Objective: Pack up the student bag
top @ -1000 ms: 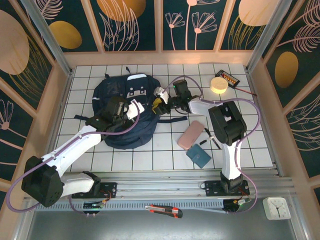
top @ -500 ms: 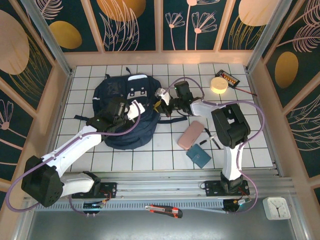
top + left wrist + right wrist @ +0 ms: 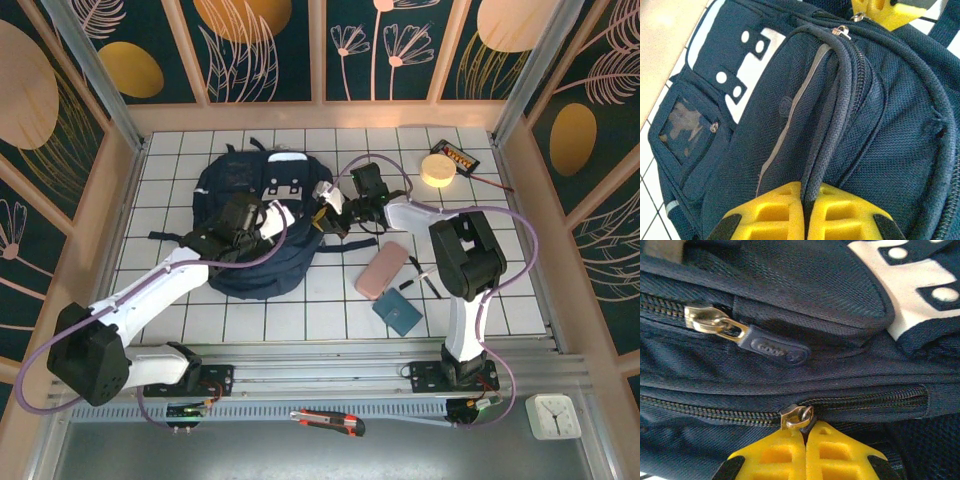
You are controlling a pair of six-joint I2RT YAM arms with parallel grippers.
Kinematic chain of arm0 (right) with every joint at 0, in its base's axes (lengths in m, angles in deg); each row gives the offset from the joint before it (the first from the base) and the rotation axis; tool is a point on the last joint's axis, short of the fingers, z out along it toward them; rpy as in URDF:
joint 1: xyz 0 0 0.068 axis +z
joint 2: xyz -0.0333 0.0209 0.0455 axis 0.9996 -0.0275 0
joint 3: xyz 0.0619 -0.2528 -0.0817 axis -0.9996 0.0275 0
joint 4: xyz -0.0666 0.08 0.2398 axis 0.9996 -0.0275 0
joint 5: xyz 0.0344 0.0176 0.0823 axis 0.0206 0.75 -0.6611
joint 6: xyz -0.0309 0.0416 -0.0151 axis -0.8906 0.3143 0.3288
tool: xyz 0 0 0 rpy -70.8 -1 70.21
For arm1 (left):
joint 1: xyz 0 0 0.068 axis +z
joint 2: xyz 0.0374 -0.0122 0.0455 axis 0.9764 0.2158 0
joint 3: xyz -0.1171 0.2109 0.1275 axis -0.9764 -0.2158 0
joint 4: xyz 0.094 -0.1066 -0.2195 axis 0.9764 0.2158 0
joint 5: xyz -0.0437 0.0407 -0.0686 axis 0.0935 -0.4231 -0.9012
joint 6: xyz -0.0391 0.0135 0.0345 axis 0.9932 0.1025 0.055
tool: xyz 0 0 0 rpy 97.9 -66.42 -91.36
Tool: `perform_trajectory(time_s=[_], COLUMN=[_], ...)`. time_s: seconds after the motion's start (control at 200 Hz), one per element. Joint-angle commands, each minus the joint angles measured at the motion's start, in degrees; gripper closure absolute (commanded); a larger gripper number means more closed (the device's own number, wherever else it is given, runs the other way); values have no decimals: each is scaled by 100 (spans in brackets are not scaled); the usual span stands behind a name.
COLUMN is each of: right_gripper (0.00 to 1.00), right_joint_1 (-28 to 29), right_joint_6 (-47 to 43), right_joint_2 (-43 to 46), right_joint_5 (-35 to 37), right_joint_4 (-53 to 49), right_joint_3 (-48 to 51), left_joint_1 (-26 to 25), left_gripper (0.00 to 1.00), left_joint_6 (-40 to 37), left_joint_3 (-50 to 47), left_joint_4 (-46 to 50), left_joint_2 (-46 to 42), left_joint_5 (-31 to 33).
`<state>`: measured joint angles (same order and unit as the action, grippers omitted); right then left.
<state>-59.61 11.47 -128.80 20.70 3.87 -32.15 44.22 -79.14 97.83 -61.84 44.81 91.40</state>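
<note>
1. The backpack (image 3: 240, 270) lies flat on the tiled surface (image 3: 180, 320), on its left-of-centre part. Its long axis runs near to far. The end with the white patches points at the far wall, and the rounded end points toward the arm bases.
2. The left fingers (image 3: 775, 212) sit on the middle of the backpack. They are pressed together and clamped on a raised ridge of navy fabric beside a zipper. From their tips the ridge runs on across the bag toward the other arm's yellow tips.
3. The right fingers (image 3: 775, 455) are at the backpack's right edge, to the right of the left fingers. They are closed against each other, with the metal zipper pull (image 3: 798, 417) pinched at their tips.
4. Just beyond that pull, a second zipper carries a dark blue rubber tab (image 3: 777, 351).
5. A dark strap (image 3: 352, 240) trails from the bag over the tiles, just on the near side of the right fingers.
6. To the right of the right fingers and closer to the bases lie three things, all apart from the bag:
   - a pink case (image 3: 385, 268)
   - a flat teal case (image 3: 398, 312)
   - a dark pen (image 3: 430, 286)
7. Farther right, toward the far wall, a pale round disc (image 3: 437, 168) sits just beside a black device (image 3: 460, 155).
</note>
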Motion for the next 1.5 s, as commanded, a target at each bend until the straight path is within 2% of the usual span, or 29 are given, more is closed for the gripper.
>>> perform_trajectory(time_s=[0.0,0.335,0.621,0.891,1.036,1.231,1.326,1.491], right_gripper=[100,100,100,100,100,100,100,100], right_joint_1=[123,151,192,424,362,701,888,1020], right_joint_6=[-219,280,614,2133,2542,3809,4333,5941], right_joint_2=[434,424,259,-79,-283,-212,-216,-112], right_joint_5=[-893,-1666,-2255,-2603,-2890,-3130,-2944,-2381], right_joint_4=[-850,-917,-1171,-518,-777,444,861,2426], right_joint_3=[-77,-118,-329,-474,-644,-217,-99,326], left_joint_1=[25,-62,-74,-273,-290,-296,-333,-446], left_gripper=[100,100,100,100,100,100,100,100], left_joint_6=[194,258,343,399,287,355,433,459], left_joint_3=[278,484,435,390,358,397,452,507], left_joint_4=[-448,-567,-744,-877,-942,-938,-972,-982], left_joint_2=[142,546,479,544,468,528,586,671], left_joint_5=[674,830,724,585,662,597,537,514])
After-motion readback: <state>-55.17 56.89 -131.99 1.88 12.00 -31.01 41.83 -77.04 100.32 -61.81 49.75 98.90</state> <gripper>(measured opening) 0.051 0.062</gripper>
